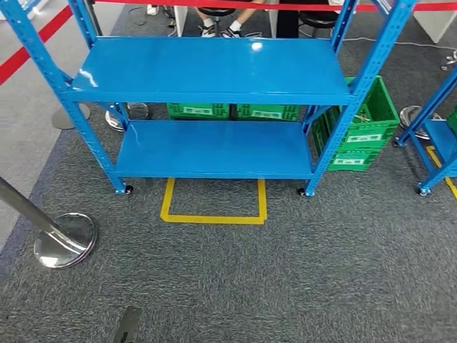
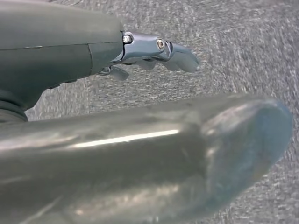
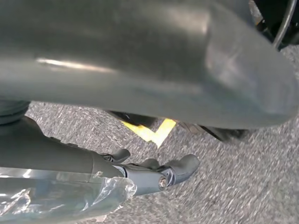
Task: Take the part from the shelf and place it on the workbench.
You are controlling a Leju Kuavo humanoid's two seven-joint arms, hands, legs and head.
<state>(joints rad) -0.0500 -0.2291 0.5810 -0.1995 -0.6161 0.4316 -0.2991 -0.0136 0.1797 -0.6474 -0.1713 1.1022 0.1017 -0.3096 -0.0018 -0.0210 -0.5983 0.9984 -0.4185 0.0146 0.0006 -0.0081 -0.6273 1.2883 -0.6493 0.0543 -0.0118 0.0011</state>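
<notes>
Grey carpet [image 2: 246, 56] is lying under my left robot hand [image 2: 155, 51], whose fingers are hanging loosely apart, holding nothing. My right robot hand [image 3: 155, 175] is empty too. Ahead I'm seeing the blue shelf [image 1: 216, 71].

A two-tier shelf unit [image 1: 213, 93] stands on carpet [image 1: 269, 279], a taped floor rectangle [image 1: 214, 202] before it. Crates [image 1: 361, 128] sit behind and to its right; a stanchion base [image 1: 64, 239] lies front left.
</notes>
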